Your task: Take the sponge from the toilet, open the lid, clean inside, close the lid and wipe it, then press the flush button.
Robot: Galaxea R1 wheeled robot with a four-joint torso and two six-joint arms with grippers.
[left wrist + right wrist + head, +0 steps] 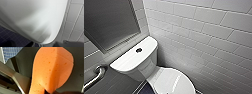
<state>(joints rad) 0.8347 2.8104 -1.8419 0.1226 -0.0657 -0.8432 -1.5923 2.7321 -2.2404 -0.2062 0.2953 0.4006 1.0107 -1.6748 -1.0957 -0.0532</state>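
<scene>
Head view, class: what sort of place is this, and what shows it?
Likely a bathroom or toilet room: a white toilet with a flush button, tiled walls, and a metal grab rail.

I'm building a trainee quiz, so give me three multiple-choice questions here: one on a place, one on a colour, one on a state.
1. Where is the flush button? A on the wall; B mid cistern top; C on the floor.
2. What colour is the sponge? A blue; B green; C orange.
3. How is the lid? A down, shut; B raised; C taken off.
Answers: B, the dark button sits in the white top's middle; C, the right wrist view shows it orange; A, its glossy top lies flat in the head view.
</scene>
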